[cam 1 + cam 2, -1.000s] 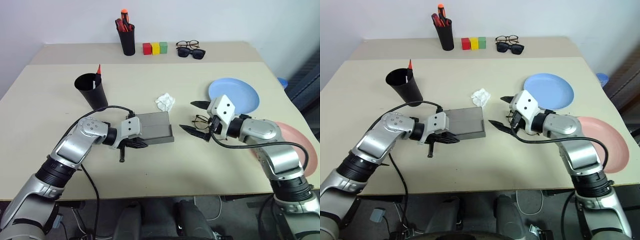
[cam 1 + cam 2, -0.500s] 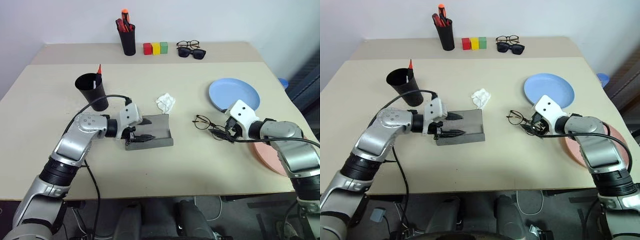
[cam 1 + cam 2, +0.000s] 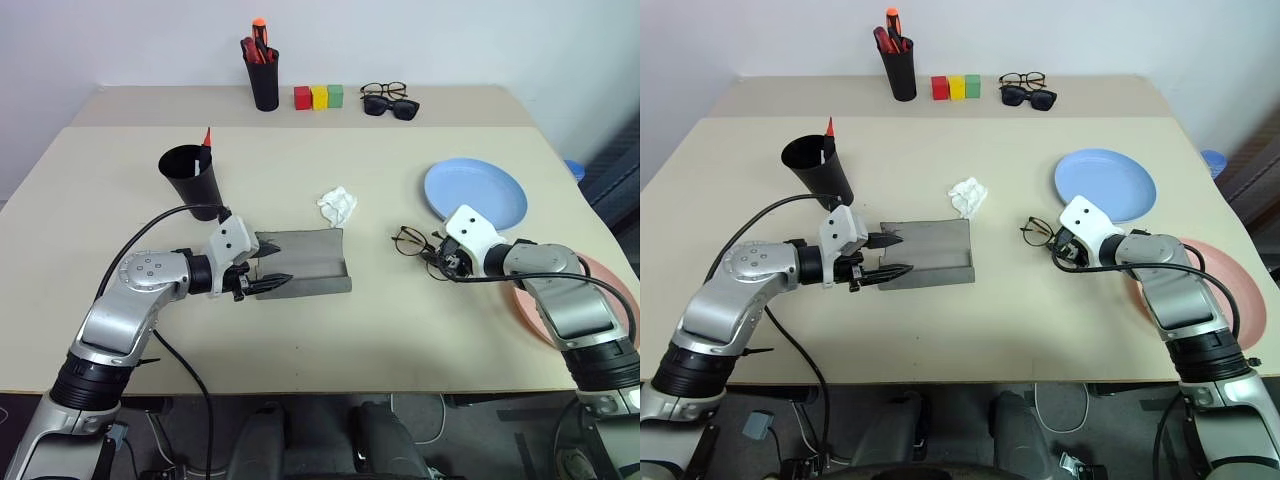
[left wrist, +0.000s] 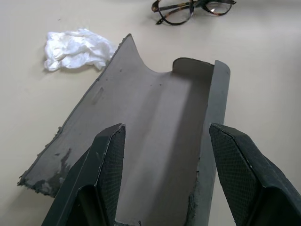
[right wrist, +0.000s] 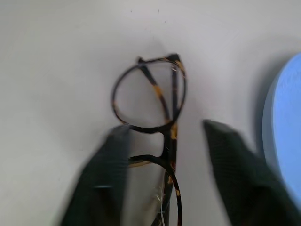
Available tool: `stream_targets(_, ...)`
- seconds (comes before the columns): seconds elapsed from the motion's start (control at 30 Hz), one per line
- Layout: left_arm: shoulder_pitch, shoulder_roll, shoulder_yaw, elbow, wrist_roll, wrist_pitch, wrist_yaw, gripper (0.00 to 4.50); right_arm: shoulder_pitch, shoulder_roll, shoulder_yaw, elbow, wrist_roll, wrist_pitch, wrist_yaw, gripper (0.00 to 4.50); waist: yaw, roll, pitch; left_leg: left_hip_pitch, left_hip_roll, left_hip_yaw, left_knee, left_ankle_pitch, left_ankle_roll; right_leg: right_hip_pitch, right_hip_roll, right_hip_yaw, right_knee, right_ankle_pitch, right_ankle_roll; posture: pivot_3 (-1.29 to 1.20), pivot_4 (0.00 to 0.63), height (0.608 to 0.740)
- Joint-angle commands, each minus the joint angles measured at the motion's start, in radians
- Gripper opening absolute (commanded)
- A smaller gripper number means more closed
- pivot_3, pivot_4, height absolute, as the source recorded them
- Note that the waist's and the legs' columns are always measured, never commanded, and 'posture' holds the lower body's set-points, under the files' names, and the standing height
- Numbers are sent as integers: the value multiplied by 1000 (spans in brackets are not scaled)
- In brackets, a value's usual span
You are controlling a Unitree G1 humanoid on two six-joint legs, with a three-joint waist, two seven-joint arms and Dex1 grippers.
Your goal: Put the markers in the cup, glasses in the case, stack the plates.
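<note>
right hand (image 3: 438, 263): low over the bench (image 3: 400, 340), pointing toward the robot's left; whether it stands wide or has pinched anything I cannot tell

glasses (image 3: 410, 241): lying on the bench at the very tip of the right hand, the near lens at the hand and the far lens just beyond it

glasses, long axis: lens to lens it runs nearly along the line the right hand points, so the hand meets the frame end-on, not across the bridge

nearer arm: the right by far; the left is well apart from the glasses, with the case between

left hand (image 3: 283, 264): wide, holding nothing, its two fingers (image 4: 110, 155) straddling the near end of the case

case (image 3: 310, 262): open on the bench with the lid folded back flat, long axis across the bench, its far end toward the glasses (the trough looks empty in the left wrist view)

way to go, as I judge it: from the right hand the case lies to the robot's left, past a bare strip of bench, and the frame would need turning to lie along the trough

cup (image 3: 192, 180): beyond the left hand, the markers (image 3: 206, 138) already standing in it

plates: blue plate (image 3: 475, 190) beyond the right hand, pink plate (image 3: 612, 290) under the right arm, not yet stacked
</note>
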Motion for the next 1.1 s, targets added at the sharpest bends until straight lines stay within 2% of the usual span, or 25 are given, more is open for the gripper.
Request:
stream_targets(0.03, -3, 8, 32, -29, -18, 0, 11, 2874, -16, -5, -13, -21, -8, 2, 3, 123, 0, 0, 0, 0, 0, 0, 0, 0, 0, 0, 0, 0, 0, 0, 0, 0, 150, 740)
stream_targets(0.47, 49, 39, 110, -23, -27, 5, 45, 2874, -33, -13, -29, -73, 4, -24, 46, 47, -3, 0, 0, 0, 0, 0, 0, 0, 0, 0, 0, 0, 0, 0, 0, 0, 150, 740)
stream_targets(0.57, 68, 42, 108, -44, -31, 9, 50, 2874, -60, -24, -36, -35, -2, -7, 51, 868, -3, 0, 0, 0, 0, 0, 0, 0, 0, 0, 0, 0, 0, 0, 0, 0, 150, 740)
stream_targets(0.7, 76, 21, 80, -84, -36, 21, 61, 2874, -100, -76, -30, 81, -71, -88, 32, 2742, 3, 0, 0, 0, 0, 0, 0, 0, 0, 0, -1, 0, 0, 0, 0, 0, 150, 740)
stream_targets(1.1, 82, 17, 56, -97, -32, 19, 68, 2874, -108, -51, -31, 237, -54, -103, 63, 2742, -4, 1, 0, 0, 0, 1, 1, 0, 1, 0, 0, 0, 0, 0, 0, 0, 150, 740)
